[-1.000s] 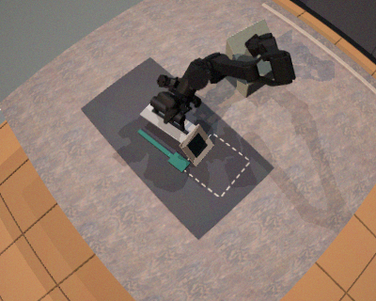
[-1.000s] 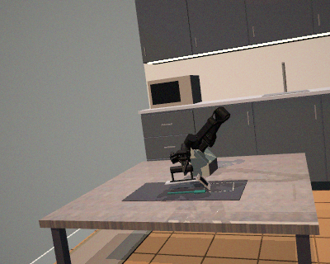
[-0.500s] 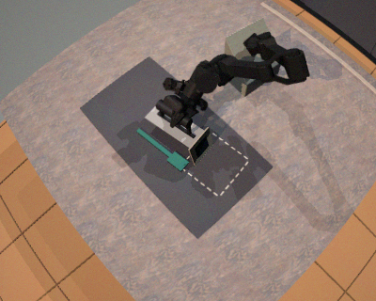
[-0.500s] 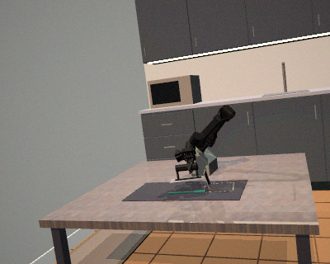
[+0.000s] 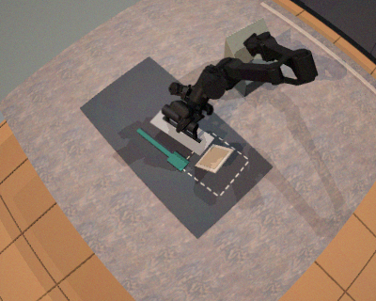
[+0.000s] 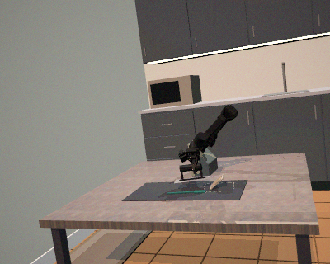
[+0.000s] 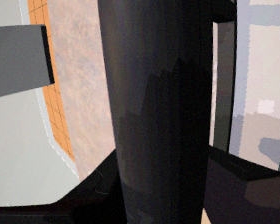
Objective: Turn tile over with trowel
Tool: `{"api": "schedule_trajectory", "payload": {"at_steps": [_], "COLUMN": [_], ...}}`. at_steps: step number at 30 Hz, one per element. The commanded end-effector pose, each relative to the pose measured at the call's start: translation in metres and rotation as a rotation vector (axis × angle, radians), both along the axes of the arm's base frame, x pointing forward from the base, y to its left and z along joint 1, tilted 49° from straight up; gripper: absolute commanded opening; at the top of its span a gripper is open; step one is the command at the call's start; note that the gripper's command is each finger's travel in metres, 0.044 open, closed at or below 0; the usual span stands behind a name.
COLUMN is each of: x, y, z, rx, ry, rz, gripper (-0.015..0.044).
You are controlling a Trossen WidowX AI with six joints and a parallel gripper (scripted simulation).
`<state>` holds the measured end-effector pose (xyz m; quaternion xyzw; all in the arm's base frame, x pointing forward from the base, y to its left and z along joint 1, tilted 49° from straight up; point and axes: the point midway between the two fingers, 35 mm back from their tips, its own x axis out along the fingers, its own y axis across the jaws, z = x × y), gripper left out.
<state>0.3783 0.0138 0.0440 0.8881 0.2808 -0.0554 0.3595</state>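
Observation:
My gripper [image 5: 187,125] [image 6: 190,166] is shut on the black handle of the trowel; the handle [image 7: 161,75] fills the middle of the wrist view. The trowel's pale flat blade [image 5: 164,122] [image 6: 179,181] hangs below the gripper, low over the mat. The tile [image 5: 214,158] [image 6: 216,182] is tilted steeply beside the blade's end, its lower edge at the mat and its other edge raised. Its plain beige face shows from above; the marked side is hidden. The tile is over part of the dashed outline [image 5: 220,195]. I cannot tell whether blade and tile touch.
A teal spatula-like tool [image 5: 178,161] [image 6: 187,191] lies on the dark mat [image 5: 129,94] [image 6: 146,192], its wide end at the outline's corner. A pale greenish block [image 5: 245,36] [image 6: 209,163] stands near the arm's base on the table [image 5: 82,188] [image 6: 113,210].

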Motion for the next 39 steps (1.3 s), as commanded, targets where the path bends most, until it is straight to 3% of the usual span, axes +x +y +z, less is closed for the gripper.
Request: {"api": "schedule_trajectory", "payload": {"at_steps": [1,11,39], "x": [0.003,0.003,0.003], "y": [-0.015,-0.065,-0.066], "z": [-0.001,-0.019,-0.02], "rx": [-0.008,-0.009,-0.009], "ry": [-0.008,-0.011,-0.012], "rz": [-0.017,-0.018,-0.018], "gripper": [0.0,0.0,0.0]}}
